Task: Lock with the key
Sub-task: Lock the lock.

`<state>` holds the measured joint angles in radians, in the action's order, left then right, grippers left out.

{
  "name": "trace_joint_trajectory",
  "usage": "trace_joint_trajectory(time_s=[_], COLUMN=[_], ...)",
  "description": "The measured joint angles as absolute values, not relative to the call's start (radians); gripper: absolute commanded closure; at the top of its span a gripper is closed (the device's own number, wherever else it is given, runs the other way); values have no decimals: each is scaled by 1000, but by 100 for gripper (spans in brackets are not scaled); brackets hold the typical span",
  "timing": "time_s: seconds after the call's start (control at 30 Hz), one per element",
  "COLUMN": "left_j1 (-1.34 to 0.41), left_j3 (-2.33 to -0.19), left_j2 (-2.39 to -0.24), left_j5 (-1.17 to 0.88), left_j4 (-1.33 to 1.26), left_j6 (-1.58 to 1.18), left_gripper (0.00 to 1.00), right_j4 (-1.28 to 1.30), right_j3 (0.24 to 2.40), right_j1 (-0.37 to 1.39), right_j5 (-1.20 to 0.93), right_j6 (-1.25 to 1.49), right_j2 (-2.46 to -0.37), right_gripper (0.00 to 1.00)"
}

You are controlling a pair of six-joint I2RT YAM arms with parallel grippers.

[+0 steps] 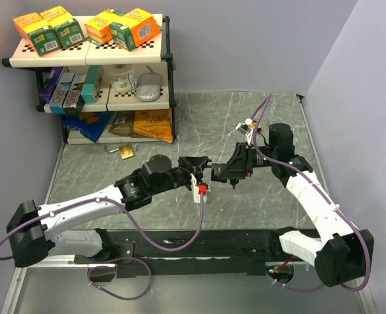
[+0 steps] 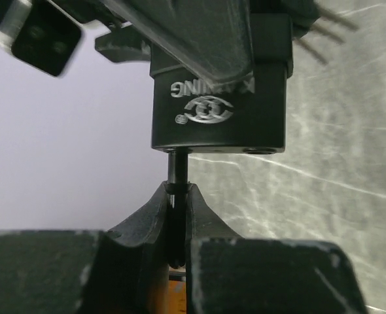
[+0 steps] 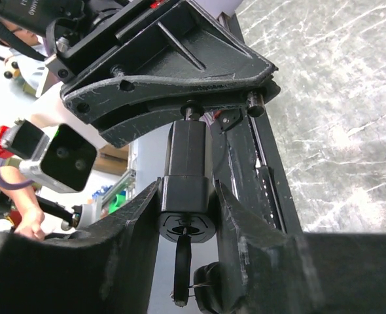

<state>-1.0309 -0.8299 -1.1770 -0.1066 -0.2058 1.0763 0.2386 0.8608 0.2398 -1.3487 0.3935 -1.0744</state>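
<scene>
A black padlock (image 3: 187, 163) hangs in the air between both grippers (image 1: 208, 170). My right gripper (image 3: 187, 188) is opening around its body, a finger on each side. The keyhole end faces the right wrist camera. A black key (image 3: 183, 261) sticks out of the keyhole, untouched, with a ring and a second key (image 3: 209, 288) dangling from it. My left gripper (image 2: 178, 191) is shut on the thin black shackle (image 2: 176, 167) coming out of the lock body (image 2: 219, 104). In the top view the left gripper (image 1: 198, 167) and right gripper (image 1: 219, 171) meet over the middle of the table.
A brass padlock (image 1: 126, 152) lies on the marble table (image 1: 199, 118) near a shelf (image 1: 88, 55) loaded with boxes at the back left. Walls close the left and right sides. The left wrist camera (image 3: 62, 157) hangs close beside the lock.
</scene>
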Motion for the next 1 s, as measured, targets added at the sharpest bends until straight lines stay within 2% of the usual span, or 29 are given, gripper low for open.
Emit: trace_joint_trajectory(time_s=[0.03, 0.13, 0.23, 0.47, 0.7, 1.0], left_j1=[-1031, -1016, -971, -871, -837, -828], left_j3=[-842, -897, -980, -1215, -1380, -1485], left_j2=[-1178, -1190, -1203, -1273, -1358, -1409], left_j5=[-110, -146, -220, -420, -596, -726], left_j4=[-182, -81, 66, 400, 667, 777], left_j6=[1054, 1000, 942, 809, 700, 558], left_gripper=[99, 99, 99, 99, 99, 99], right_j4=[255, 302, 359, 563, 655, 710], right_j3=[865, 891, 925, 1023, 1031, 1029], right_j1=[240, 236, 223, 177, 110, 122], right_j5=[-1349, -1347, -1348, -1317, -1259, -1261], right_j6=[379, 328, 276, 68, -141, -282], right_j2=[-1074, -1074, -1071, -1061, -951, -918], right_gripper=[24, 9, 3, 0, 2, 4])
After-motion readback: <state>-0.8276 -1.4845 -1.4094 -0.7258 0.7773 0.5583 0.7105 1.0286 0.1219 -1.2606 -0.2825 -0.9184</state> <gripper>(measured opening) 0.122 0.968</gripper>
